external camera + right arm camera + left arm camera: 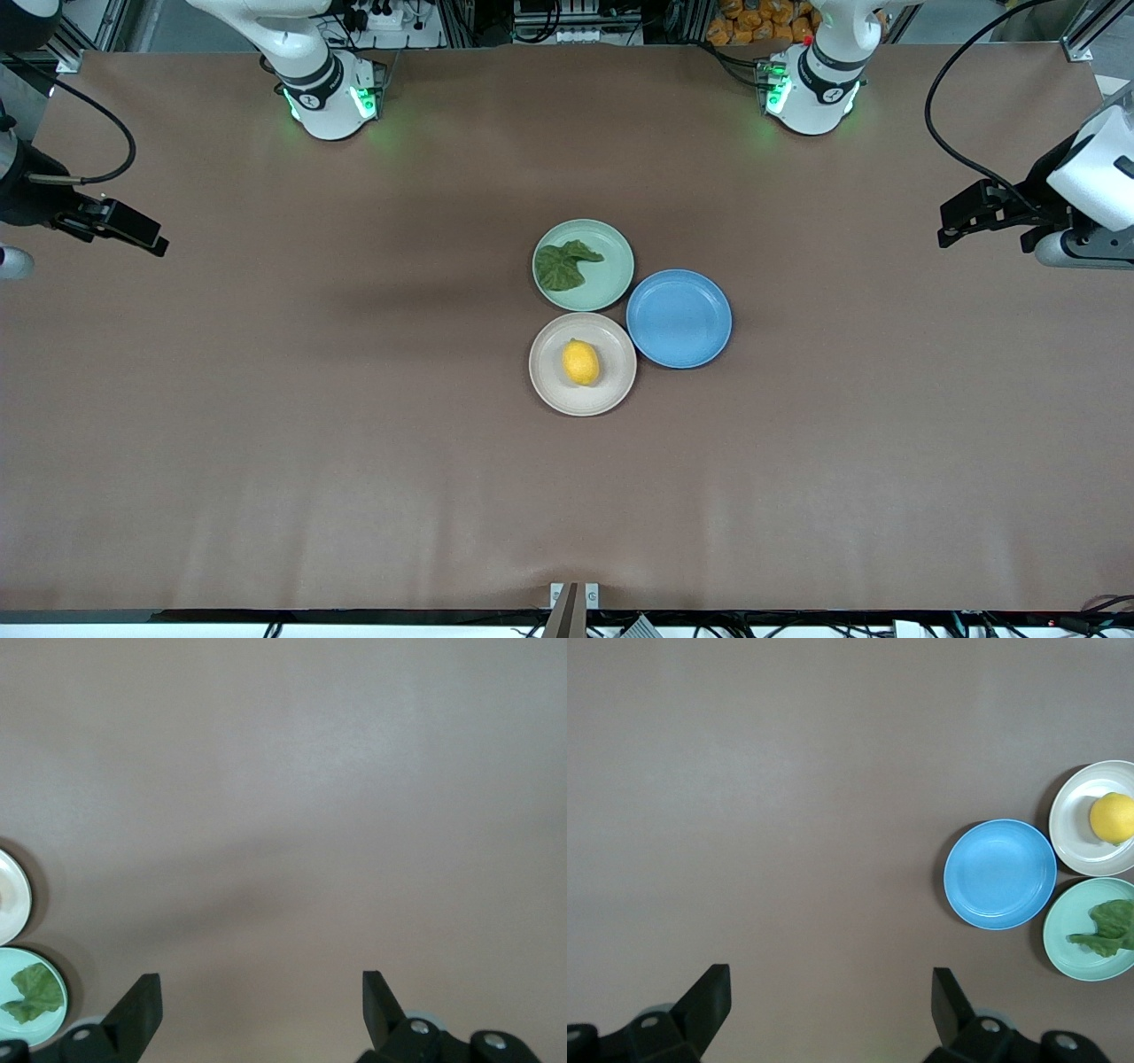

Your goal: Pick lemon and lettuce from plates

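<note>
Brown matte table point(266, 425), smooth and faintly rippled toward the front camera's edge. At its middle, three round shallow plates, rims touching or nearly so. Pale mint green plate point(611, 275) farthest from the front camera, holding the lettuce point(563, 264), a flat crinkled dark green leaf lying toward the right arm's end of that plate. Beige-pink plate point(554, 377) nearest the front camera, with the lemon point(580, 362), a small bright yellow oval, resting near its centre. Blue plate point(679, 318) beside both, toward the left arm's end, glossy. Wide bare table on every side of the cluster. Left gripper point(831, 997) over bare table at the left arm's end, fingers spread, holding nothing. Right gripper point(261, 1001) over the right arm's end, likewise spread and unloaded, well apart from the plates.
</note>
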### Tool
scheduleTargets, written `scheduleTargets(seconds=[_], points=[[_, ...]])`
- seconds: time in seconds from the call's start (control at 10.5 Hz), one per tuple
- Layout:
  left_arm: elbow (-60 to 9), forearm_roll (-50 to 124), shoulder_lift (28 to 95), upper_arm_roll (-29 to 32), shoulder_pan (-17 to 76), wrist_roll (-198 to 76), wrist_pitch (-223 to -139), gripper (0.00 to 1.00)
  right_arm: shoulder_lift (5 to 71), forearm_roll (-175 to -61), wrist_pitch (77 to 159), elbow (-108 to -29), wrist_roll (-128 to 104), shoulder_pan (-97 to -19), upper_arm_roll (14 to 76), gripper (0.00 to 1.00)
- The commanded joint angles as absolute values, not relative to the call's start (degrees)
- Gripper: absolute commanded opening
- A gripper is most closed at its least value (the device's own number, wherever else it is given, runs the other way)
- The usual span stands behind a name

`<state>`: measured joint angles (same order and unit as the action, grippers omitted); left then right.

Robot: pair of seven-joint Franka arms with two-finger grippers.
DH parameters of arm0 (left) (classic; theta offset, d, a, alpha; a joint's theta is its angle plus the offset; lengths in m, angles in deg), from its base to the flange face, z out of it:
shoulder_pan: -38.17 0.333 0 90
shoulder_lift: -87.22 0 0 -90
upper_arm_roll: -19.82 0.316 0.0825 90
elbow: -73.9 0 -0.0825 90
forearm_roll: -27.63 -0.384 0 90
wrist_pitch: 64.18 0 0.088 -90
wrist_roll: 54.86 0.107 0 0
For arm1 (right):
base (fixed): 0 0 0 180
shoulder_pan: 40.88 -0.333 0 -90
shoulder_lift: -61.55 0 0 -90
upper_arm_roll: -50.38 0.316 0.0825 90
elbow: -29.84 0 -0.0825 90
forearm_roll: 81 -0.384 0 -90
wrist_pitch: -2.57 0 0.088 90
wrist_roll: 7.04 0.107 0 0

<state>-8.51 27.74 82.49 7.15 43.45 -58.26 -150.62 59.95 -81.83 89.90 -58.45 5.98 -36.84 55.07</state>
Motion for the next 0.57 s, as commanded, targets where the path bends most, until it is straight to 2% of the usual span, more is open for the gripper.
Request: scheduleTargets(seconds=[0.0,0.48], points=[[-8.2,27.5,82.9,7.0,43.5,-57.1,-150.0,1.00,60.7,-81.1,90.2,-58.8,2.3,-35.8,55.1,1.00],[-8.3,27.9,82.4,6.5,42.6,-56.7,-150.1,1.00,60.8,-80.9,90.0,-58.8,0.3,-35.7,54.5,1.00]])
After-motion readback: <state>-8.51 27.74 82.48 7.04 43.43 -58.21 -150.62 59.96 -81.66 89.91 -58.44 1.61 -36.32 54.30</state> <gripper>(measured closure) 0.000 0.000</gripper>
